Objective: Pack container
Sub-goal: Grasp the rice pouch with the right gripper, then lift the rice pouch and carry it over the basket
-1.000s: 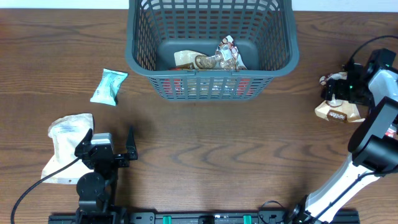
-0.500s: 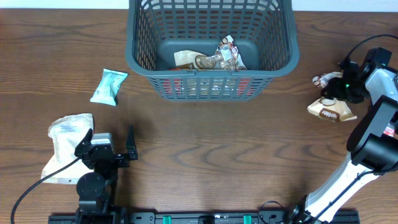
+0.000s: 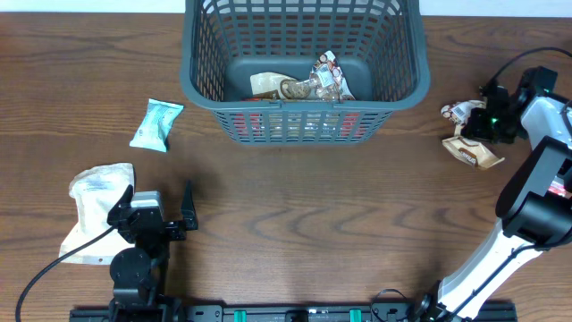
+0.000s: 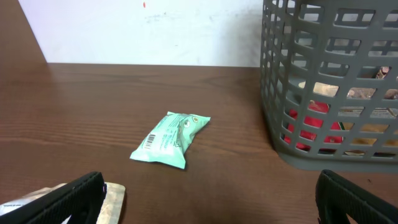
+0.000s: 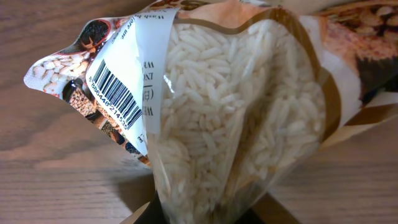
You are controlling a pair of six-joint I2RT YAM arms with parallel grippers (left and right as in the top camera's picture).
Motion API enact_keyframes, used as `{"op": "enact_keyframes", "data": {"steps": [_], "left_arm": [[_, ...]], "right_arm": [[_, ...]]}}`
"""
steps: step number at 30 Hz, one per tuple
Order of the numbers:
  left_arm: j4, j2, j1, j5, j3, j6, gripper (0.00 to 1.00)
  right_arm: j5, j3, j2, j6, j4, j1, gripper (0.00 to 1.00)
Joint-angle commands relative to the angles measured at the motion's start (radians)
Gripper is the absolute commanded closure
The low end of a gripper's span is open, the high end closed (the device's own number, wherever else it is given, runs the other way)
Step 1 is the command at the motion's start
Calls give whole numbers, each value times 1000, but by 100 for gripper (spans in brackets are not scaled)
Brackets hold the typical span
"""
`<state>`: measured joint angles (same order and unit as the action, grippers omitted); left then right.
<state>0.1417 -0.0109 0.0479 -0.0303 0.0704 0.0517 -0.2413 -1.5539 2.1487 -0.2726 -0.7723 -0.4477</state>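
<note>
The right arm rises from its base at the near right corner and bends inward at the wrist. The right fingers point(image 3: 489, 122) are clamped on a bag of rice point(image 3: 469, 148), well to the right of the basket point(image 3: 304, 105). The left arm sits folded at the near left, the left fingers point(image 4: 59, 199) spread wide and empty, facing a mint packet point(image 4: 171, 140). The basket stands at the far middle of the surface point(image 3: 295, 224), with snacks point(image 3: 304, 85) inside.
</note>
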Motion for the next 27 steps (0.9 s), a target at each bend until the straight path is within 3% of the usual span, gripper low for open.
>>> {"op": "enact_keyframes", "data": {"steps": [1, 9, 18, 22, 27], "left_arm": [[6, 7, 4, -8, -31, -5, 1], [6, 7, 4, -7, -30, -5, 1], [6, 7, 4, -8, -31, -5, 1], [6, 7, 4, -8, -31, -5, 1], [6, 7, 4, -8, -31, -5, 1]], "right_arm": [[-28, 3, -51, 16, 6, 24, 99], [-27, 2, -202, 53, 54, 25, 99], [-81, 2, -505, 136, 319, 76, 99], [-115, 2, -614, 77, 439, 157, 99], [-240, 2, -688, -151, 511, 306, 99]]}}
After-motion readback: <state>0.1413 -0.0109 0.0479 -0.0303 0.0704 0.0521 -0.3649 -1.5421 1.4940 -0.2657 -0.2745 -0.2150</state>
